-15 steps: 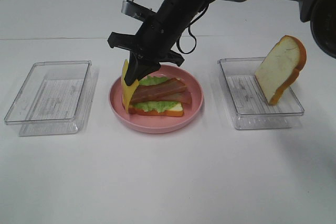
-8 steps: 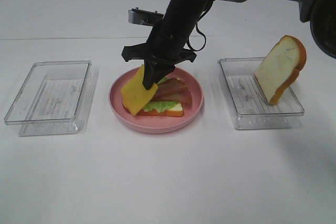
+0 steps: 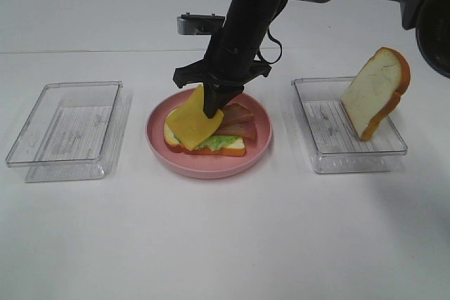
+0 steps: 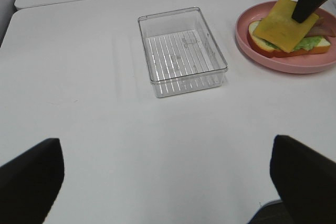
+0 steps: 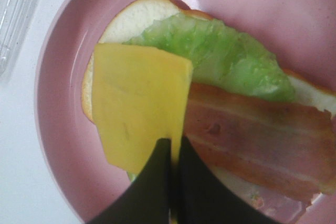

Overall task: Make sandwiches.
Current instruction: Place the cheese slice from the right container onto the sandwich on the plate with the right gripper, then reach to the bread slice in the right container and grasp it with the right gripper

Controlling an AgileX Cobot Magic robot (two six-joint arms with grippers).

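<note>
Plain white table (image 3: 211,244); even light

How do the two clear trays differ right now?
The left tray holds nothing; the right tray has a bread slice in it. That slice stands tilted on edge, leaning over the right tray's far side, while the left tray shows only its ribbed floor. Both are clear, rectangular, and flank the pink plate.

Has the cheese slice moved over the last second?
Yes. The cheese slice, pinched in the right gripper, swung from hanging at the pink plate's left rim to tilting over the sandwich.
</note>
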